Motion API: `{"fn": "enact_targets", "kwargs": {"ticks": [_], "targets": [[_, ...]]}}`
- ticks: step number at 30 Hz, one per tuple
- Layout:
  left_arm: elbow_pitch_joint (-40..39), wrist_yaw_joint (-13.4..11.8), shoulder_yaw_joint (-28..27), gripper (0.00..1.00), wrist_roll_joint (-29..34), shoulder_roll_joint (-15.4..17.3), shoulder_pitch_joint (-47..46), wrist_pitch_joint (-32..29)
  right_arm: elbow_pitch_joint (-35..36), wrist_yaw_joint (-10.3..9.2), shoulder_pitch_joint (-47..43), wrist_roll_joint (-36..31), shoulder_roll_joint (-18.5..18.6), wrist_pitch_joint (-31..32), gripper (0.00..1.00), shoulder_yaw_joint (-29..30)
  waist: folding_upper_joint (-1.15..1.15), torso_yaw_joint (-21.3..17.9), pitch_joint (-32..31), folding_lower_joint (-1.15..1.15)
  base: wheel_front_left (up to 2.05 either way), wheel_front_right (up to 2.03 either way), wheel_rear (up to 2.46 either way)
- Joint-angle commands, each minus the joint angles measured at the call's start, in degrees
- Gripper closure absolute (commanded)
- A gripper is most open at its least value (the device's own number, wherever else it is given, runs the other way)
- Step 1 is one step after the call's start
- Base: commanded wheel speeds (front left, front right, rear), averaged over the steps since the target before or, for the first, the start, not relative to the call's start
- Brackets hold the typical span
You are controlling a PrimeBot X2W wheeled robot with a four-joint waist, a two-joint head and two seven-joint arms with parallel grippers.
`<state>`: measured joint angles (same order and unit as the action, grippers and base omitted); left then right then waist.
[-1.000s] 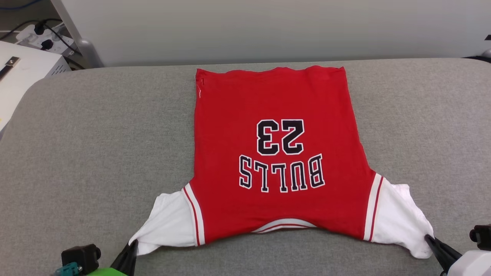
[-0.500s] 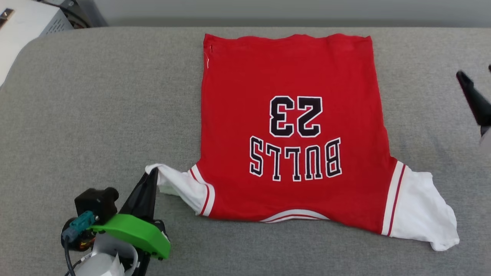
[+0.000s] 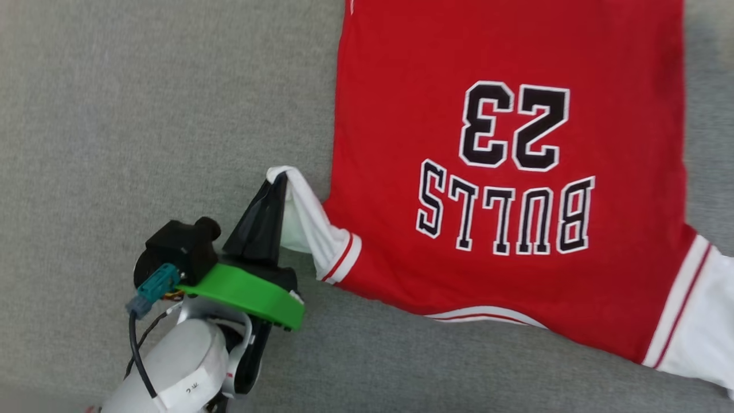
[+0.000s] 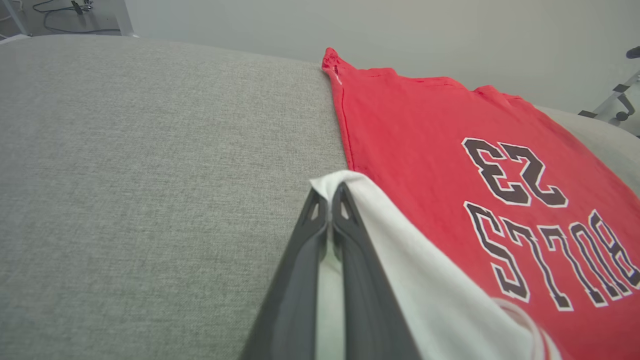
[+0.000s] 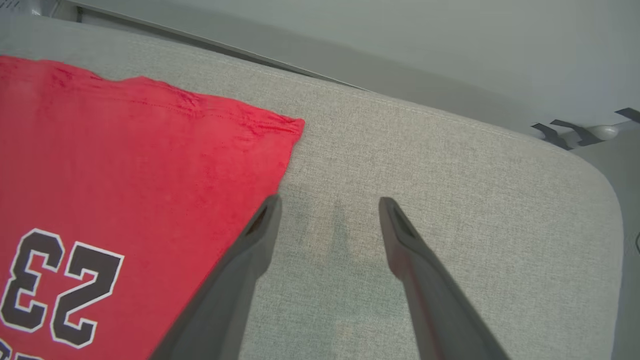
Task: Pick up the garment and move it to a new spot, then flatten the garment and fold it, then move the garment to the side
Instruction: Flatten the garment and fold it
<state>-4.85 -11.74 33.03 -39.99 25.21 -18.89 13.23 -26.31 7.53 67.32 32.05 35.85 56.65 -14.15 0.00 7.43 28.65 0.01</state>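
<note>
Left end effector (image 3: 279, 182) clamped shut on white sleeve tip of shirt (image 3: 401, 103); red body spread flat on grey bench (image 3: 114, 115) toward 2 o'clock. Right end effector (image 5: 327, 202) spread wide, empty, shirt edge at 9 o'clock.

Grey woven-fabric padded surface (image 3: 143, 115), rounded corners, evenly lit. Behind its far edge: plain pale wall (image 4: 450, 35). Beyond one far corner: dark cables (image 4: 75, 7) on the floor. Past its right corner: pale stand (image 5: 602, 132) with dark fittings.
</note>
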Motion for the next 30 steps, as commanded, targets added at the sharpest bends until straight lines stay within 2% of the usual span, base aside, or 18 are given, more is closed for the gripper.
{"fn": "enact_targets", "kwargs": {"ticks": [1,8,14,15,16,25,30], "targets": [[-0.03,0.47,-0.05,1.00,1.39,-0.80,-1.84,0.66,-1.55,-0.04,2.42,-1.07,-0.69,1.97,0.00,-0.26,0.00,6.07,7.37,-0.01,0.00,0.00,0.00],[1.31,1.88,0.64,1.00,3.01,-3.38,-4.38,1.29,-7.73,-0.04,6.60,-5.05,-2.61,4.83,0.00,0.71,0.00,8.30,11.50,-0.01,0.00,0.00,0.00],[3.41,3.33,-0.52,1.00,3.61,-4.45,-4.84,1.62,-10.66,-0.04,1.20,-3.95,-2.49,4.96,0.00,-2.20,0.00,7.82,12.00,-0.01,0.00,0.00,0.00],[3.69,3.46,-0.70,1.00,3.68,-4.50,-4.81,1.64,-10.51,-0.04,0.82,-3.48,-2.30,4.86,0.52,-2.47,0.00,7.62,11.76,-0.01,0.00,0.00,0.00],[4.02,3.70,-0.90,1.00,3.77,-4.50,-4.76,1.66,-10.11,-0.04,0.59,-3.23,-1.88,4.40,1.00,-2.97,0.00,7.35,11.37,-0.01,0.00,0.00,0.00],[6.40,4.36,-3.34,1.00,3.85,-3.81,-1.32,1.74,-8.01,-0.04,1.95,-0.19,-1.17,-5.82,1.00,-4.82,0.00,4.02,3.30,-0.01,0.00,0.00,0.00],[6.86,3.82,-4.35,1.00,3.28,-2.83,2.89,1.69,-5.53,-0.04,-1.05,3.55,2.33,-11.13,1.00,-9.51,0.00,1.39,-3.27,-0.01,0.00,0.00,0.00]]}}
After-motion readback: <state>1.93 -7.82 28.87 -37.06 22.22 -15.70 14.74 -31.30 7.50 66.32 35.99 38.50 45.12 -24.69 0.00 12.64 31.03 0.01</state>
